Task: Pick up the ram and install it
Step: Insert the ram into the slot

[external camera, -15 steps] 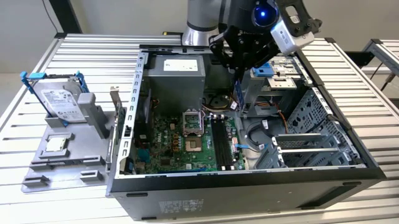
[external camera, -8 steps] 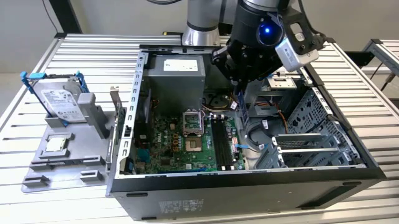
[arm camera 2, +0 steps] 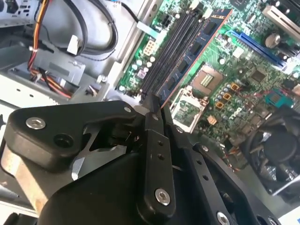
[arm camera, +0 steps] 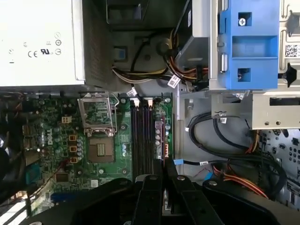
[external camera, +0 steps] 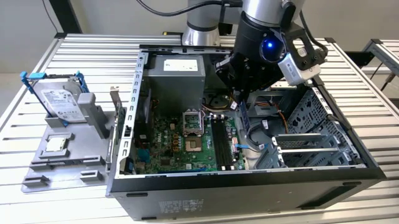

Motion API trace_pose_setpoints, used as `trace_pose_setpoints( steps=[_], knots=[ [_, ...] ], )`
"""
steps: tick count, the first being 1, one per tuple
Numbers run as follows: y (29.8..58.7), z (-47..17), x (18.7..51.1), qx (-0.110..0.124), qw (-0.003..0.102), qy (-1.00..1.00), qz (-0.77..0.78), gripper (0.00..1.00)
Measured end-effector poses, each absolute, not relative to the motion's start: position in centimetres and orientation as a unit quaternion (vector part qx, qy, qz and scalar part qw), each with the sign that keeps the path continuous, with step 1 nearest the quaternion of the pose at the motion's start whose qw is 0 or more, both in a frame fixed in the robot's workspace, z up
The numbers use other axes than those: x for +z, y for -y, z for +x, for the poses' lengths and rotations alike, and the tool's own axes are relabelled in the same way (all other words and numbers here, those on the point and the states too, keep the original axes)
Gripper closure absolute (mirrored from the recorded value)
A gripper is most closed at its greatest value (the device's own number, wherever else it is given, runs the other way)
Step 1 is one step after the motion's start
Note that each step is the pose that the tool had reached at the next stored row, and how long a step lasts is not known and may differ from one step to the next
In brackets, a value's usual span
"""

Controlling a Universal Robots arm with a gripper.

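While tight on one end of the ram (arm camera 2: pixel 194 54), claw (arm camera 2: pixel 157 107); stick aslant beyond its tips, near memory slots (arm camera 2: pixel 169 55).

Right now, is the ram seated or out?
Out: long thin dark circuit-board ram gripped in the fingers, clear of the black slots.

Certification marks on power supply label (arm camera: pixel 37 47); hard drive label (external camera: pixel 58 99) print too small to read.

Hard drive (external camera: pixel 59 100); perhaps a chip (external camera: pixel 57 144)
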State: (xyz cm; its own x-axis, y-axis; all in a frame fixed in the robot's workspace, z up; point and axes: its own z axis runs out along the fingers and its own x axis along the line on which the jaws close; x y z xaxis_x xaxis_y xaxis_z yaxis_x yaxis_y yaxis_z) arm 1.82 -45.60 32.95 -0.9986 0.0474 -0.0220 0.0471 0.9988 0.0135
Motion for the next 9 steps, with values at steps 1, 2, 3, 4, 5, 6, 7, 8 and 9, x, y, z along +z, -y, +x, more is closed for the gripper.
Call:
trace_pose_setpoints(
  steps=[1, 2, 3, 4, 5, 6, 7, 8, 9],
  knots=[
    [45.7, 1.9, 32.8, 0.007, 0.011, -1.0, 0.024, 1.0],
    [45.8, 2.0, 32.6, 0.007, 0.011, -1.0, 0.024, 1.0],
    [45.9, 2.0, 32.4, 0.006, 0.011, -1.0, 0.024, 1.0],
    [46.0, 2.1, 32.2, 0.007, 0.011, -1.0, 0.024, 1.0],
    [46.1, 2.1, 32.0, 0.006, 0.011, -1.0, 0.024, 1.0],
    [46.2, 2.2, 31.9, 0.006, 0.011, -1.0, 0.024, 1.0],
    [46.2, 2.2, 31.7, 0.007, 0.011, -1.0, 0.024, 1.0],
    [46.2, 2.2, 31.5, 0.006, 0.011, -1.0, 0.024, 1.0],
    [46.2, 2.2, 31.3, 0.006, 0.011, -1.0, 0.024, 1.0]
  ],
)
